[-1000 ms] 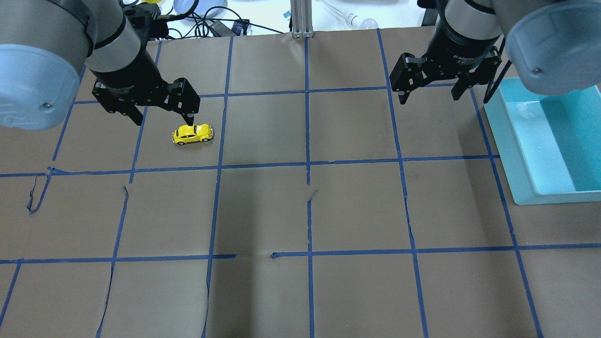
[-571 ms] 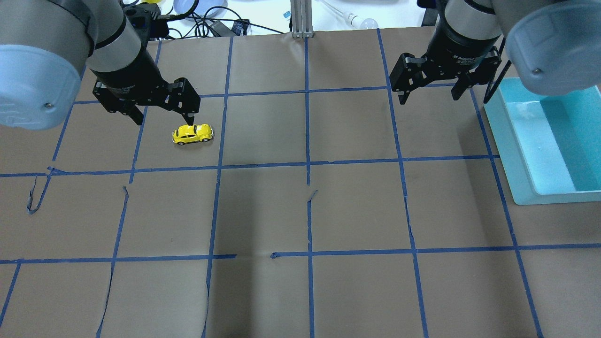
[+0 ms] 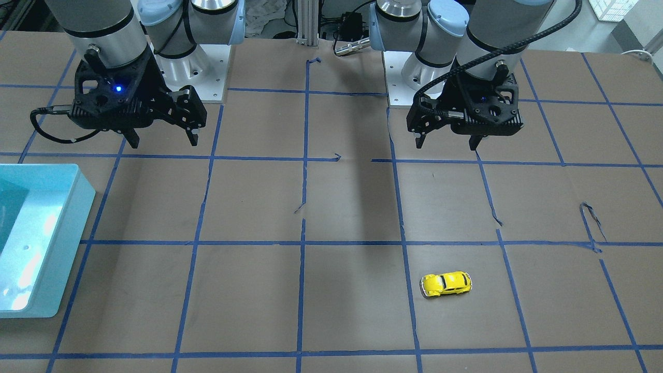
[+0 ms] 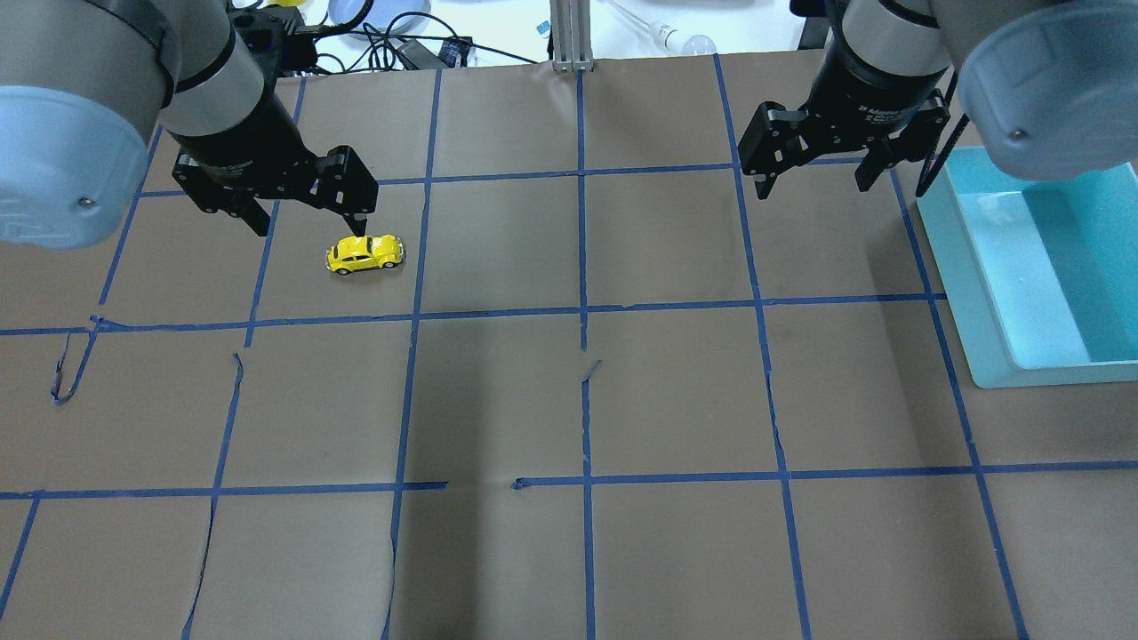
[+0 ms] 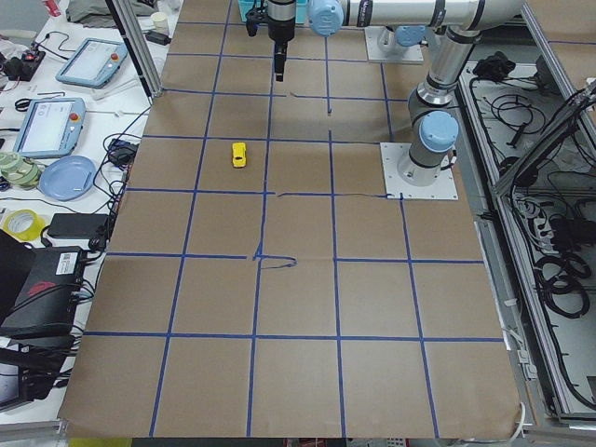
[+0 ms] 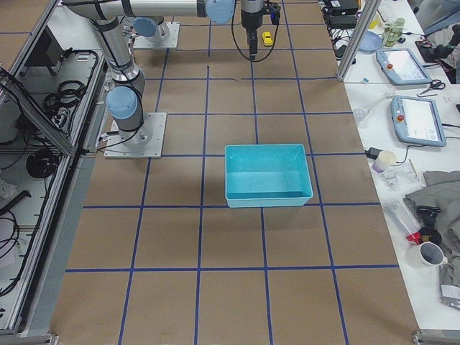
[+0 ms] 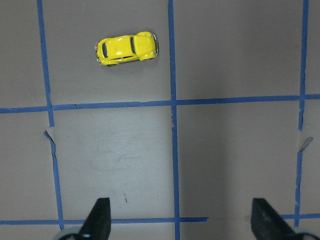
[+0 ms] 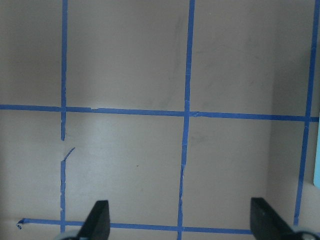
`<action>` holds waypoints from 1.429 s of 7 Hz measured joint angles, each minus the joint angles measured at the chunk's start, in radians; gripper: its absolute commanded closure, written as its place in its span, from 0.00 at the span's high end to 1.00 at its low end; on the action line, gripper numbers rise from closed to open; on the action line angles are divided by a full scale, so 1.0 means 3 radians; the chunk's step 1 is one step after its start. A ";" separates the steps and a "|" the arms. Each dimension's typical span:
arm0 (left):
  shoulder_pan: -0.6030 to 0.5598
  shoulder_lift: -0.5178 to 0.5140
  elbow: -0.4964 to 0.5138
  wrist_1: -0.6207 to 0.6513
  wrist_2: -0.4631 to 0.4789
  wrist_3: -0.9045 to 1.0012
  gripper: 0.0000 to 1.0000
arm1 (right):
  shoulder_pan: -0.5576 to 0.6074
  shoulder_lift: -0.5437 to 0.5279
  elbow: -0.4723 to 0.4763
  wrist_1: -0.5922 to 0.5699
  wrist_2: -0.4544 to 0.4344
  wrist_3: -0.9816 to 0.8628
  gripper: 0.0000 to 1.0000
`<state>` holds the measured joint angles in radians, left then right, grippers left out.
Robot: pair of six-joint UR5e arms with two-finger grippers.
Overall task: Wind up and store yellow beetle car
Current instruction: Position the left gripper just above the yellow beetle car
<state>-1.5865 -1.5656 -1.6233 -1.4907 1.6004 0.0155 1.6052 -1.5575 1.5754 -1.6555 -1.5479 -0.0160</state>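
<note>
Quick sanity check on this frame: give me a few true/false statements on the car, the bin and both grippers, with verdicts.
1. The yellow beetle car stands on its wheels on the table. True.
2. The left gripper is shut on the car. False: its fingers are spread open and the car sits apart from them on the table.
3. The car is already stored in the teal bin. False: the bin looks empty, and the car is on the left arm's side of the table, far from it.
4. The right gripper is open and holds nothing. True.
</note>
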 measured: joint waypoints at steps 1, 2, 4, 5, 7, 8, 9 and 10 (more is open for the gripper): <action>0.0001 0.0000 -0.0007 -0.0002 0.0003 0.0000 1.00 | 0.0003 -0.0002 0.0000 0.0000 0.0001 0.0000 1.00; 0.0003 0.0002 -0.0026 0.0000 0.0005 -0.0006 1.00 | 0.0006 -0.0002 -0.0001 -0.0002 0.0004 -0.0001 1.00; 0.0005 0.0016 -0.0052 0.0018 0.0004 -0.0009 1.00 | 0.0007 -0.0003 -0.0004 -0.0008 0.0007 -0.0043 1.00; 0.0006 0.0017 -0.0056 0.0043 0.0005 -0.0010 1.00 | 0.0005 -0.0003 -0.0006 -0.0012 0.0009 -0.0065 1.00; 0.0004 0.0015 -0.0059 0.0075 0.0001 -0.0030 1.00 | 0.0001 -0.0003 -0.0008 -0.0014 0.0010 -0.0078 1.00; 0.0000 0.0014 -0.0062 0.0078 -0.0001 -0.0037 1.00 | 0.0002 -0.0003 -0.0007 -0.0014 0.0010 -0.0079 1.00; -0.0001 0.0014 -0.0062 0.0080 -0.0001 -0.0045 1.00 | 0.0002 -0.0003 -0.0006 -0.0013 0.0007 -0.0079 1.00; -0.0001 0.0013 -0.0062 0.0079 -0.0003 -0.0049 1.00 | 0.0003 -0.0003 -0.0005 -0.0011 0.0006 -0.0079 1.00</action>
<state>-1.5868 -1.5616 -1.6420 -1.4669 1.5996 0.0007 1.6060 -1.5585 1.5737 -1.6588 -1.5461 -0.0399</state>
